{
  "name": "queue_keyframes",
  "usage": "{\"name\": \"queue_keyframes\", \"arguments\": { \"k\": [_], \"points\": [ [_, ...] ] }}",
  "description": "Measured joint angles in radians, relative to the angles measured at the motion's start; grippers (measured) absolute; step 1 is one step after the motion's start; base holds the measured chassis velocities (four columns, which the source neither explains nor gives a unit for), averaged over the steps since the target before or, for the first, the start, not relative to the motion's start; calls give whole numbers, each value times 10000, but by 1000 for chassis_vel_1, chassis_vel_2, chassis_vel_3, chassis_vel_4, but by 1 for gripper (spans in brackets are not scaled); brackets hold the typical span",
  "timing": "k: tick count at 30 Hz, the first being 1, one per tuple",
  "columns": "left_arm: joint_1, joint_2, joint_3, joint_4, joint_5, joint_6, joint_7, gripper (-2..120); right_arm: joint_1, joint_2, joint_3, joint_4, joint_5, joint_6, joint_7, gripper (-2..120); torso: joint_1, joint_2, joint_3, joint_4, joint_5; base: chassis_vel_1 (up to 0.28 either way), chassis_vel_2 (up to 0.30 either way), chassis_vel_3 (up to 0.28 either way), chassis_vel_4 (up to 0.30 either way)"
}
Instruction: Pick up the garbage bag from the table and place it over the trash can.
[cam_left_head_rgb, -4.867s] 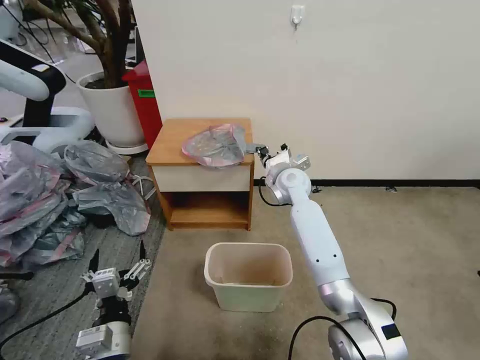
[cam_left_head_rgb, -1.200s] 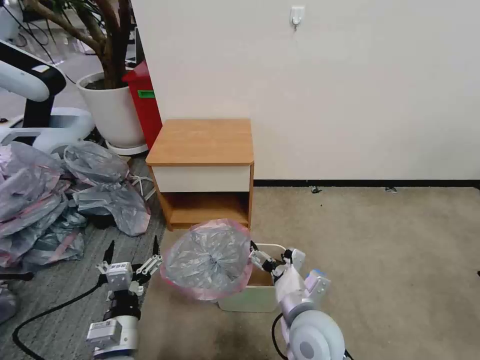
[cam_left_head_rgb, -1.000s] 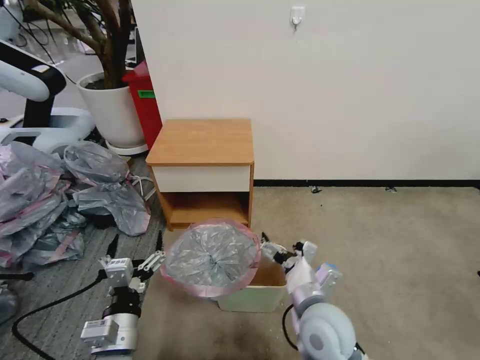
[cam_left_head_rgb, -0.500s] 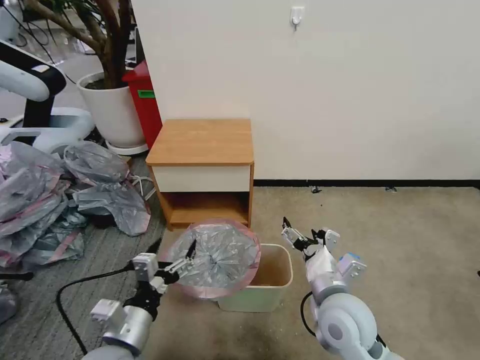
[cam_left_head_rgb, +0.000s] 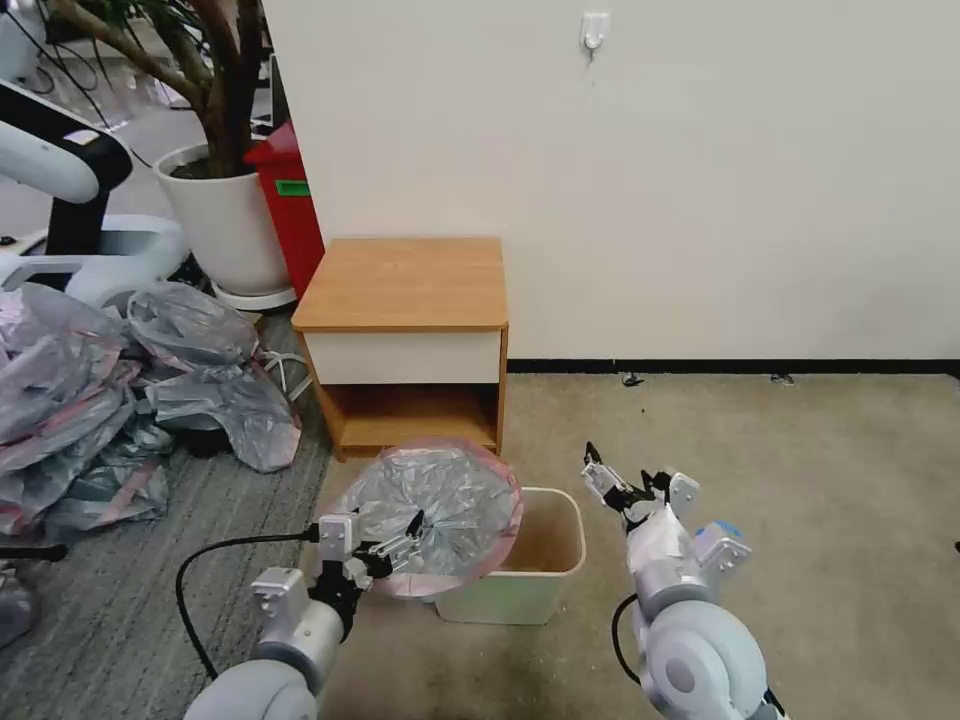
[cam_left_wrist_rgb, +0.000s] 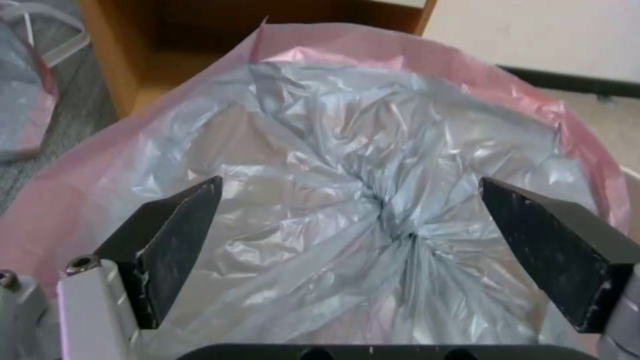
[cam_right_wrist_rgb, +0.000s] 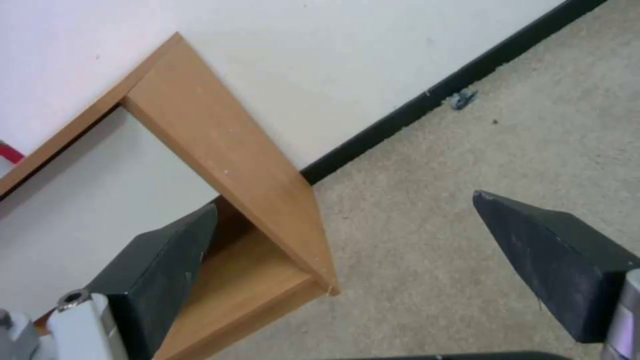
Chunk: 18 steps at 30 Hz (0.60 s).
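The left gripper (cam_left_head_rgb: 395, 545) is hovering with its jaws spread wide and empty, its fingertips (cam_left_wrist_rgb: 183, 235) pointing at the crinkled middle of the garbage bag (cam_left_head_rgb: 435, 505), whose gathered centre is lying between them in the left wrist view without being pinched. The right gripper (cam_left_head_rgb: 610, 480) is also standing released and empty, lifted just beside the far right corner of the trash can (cam_left_head_rgb: 545, 575), looking toward the table (cam_left_head_rgb: 405, 285). The bag is sitting tilted over the left part of the can's mouth, its pink band facing up and toward the robot like a shallow dish, its broad face spanning left to right, with the right part of the mouth uncovered. To do this step well, the left gripper should probably be catching the pink rim rather than the slippery centre, then drawing it outward over the can's near-left edge, gently, since thin film is likely to slide or tear.
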Motion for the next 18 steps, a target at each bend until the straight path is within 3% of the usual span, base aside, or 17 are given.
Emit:
{"name": "queue_keyframes", "arguments": {
  "k": [5, 14, 18],
  "points": [
    [-129, 192, 73, -89, 15, 766, -1, 95, -64, 12, 112, 16, -11, 36, -5, 98, 0, 0, 0, 0, 0, 0, 0, 0, 0],
    [-477, 244, 308, 97, -89, 1002, 0, 93, -188, 41, 226, 51, -69, 63, -10, 97, 0, 0, 0, -1, 0, 0, 0, 0, 0],
    [-573, 579, 168, -226, -603, 1214, -22, 93, -238, 73, 232, 70, -125, 71, -16, 97, 1, 0, 0, 1, -1, 0, 0, 0, 0]
  ]
}}
